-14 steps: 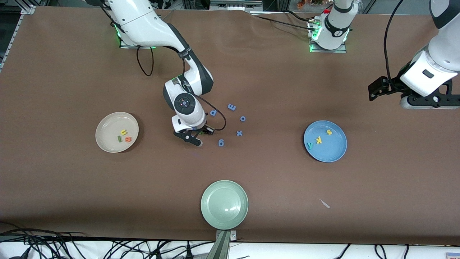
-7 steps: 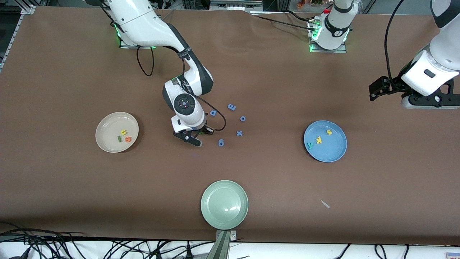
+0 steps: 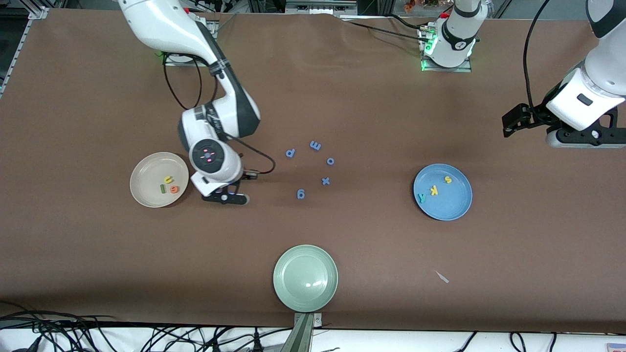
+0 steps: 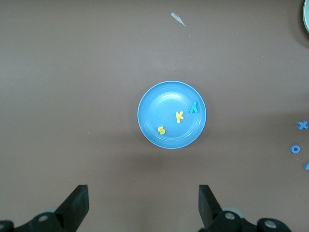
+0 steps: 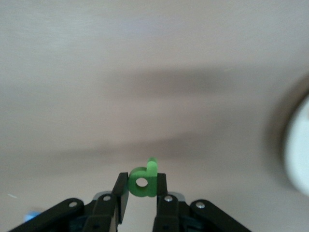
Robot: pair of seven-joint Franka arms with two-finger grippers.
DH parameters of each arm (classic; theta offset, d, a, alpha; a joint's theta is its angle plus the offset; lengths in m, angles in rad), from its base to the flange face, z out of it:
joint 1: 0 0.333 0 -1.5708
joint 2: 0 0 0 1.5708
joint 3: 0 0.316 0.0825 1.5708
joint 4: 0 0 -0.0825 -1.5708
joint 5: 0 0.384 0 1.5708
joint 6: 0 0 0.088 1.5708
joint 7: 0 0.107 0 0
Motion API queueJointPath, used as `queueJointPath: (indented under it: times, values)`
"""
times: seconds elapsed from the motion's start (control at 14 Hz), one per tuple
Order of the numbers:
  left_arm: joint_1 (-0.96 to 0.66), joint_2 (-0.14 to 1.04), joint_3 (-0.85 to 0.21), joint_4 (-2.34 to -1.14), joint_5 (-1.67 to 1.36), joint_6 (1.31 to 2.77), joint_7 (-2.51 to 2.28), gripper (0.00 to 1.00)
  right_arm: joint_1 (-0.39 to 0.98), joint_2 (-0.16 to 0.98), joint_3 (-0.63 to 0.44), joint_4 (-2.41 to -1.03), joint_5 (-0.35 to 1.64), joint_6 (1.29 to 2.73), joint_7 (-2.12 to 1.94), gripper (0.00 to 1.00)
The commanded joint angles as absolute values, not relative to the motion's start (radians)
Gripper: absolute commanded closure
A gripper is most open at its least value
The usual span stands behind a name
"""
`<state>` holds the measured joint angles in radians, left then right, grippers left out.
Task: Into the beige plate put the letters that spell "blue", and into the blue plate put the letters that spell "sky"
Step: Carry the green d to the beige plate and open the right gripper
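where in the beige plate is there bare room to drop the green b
The beige plate is bare across the half toward the robots' bases and along its rim; the yellow u, orange e and dark-green l crowd the part nearest the right gripper, which is shut on the green b over bare table beside the plate.

Right gripper point(image 5: 142, 193) pinches closed, arm reaching out; left gripper point(image 4: 143, 205) waits, spread wide.

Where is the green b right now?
The green b is pinched in the right gripper, up over the bare table beside the beige plate.
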<state>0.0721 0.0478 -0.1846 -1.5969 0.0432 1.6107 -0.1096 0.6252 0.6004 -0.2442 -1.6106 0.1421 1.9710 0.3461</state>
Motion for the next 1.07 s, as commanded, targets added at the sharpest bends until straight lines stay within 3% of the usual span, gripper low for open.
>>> queueJointPath:
  times: [0.0, 0.21, 0.64, 0.72, 0.79, 0.86, 1.0]
  values:
    - [0.072, 0.038, -0.181, -1.591, 0.018, 1.603, -0.091, 0.00, 0.626, 0.534, -0.334, -1.687, 0.155, 1.950, 0.123, 0.94]
    - [0.072, 0.038, -0.181, -1.591, 0.018, 1.603, -0.091, 0.00, 0.626, 0.490, -0.422, -1.784, 0.155, 1.998, -0.049, 0.94]
    - [0.072, 0.038, -0.181, -1.591, 0.018, 1.603, -0.091, 0.00, 0.624, 0.406, -0.503, -2.112, 0.158, 2.379, -0.297, 0.94]
    - [0.072, 0.038, -0.181, -1.591, 0.018, 1.603, -0.091, 0.00, 0.623, 0.410, -0.508, -2.124, 0.158, 2.399, -0.326, 0.82]
    - [0.072, 0.038, -0.181, -1.591, 0.018, 1.603, -0.091, 0.00, 0.624, 0.410, -0.508, -2.120, 0.158, 2.398, -0.319, 0.17]
    - [0.072, 0.038, -0.181, -1.591, 0.018, 1.603, -0.091, 0.00, 0.623, 0.405, -0.508, -2.103, 0.158, 2.392, -0.322, 0.00]
    - [0.072, 0.038, -0.181, -1.591, 0.018, 1.603, -0.091, 0.00, 0.623, 0.406, -0.508, -2.013, 0.158, 2.262, -0.283, 0.00]
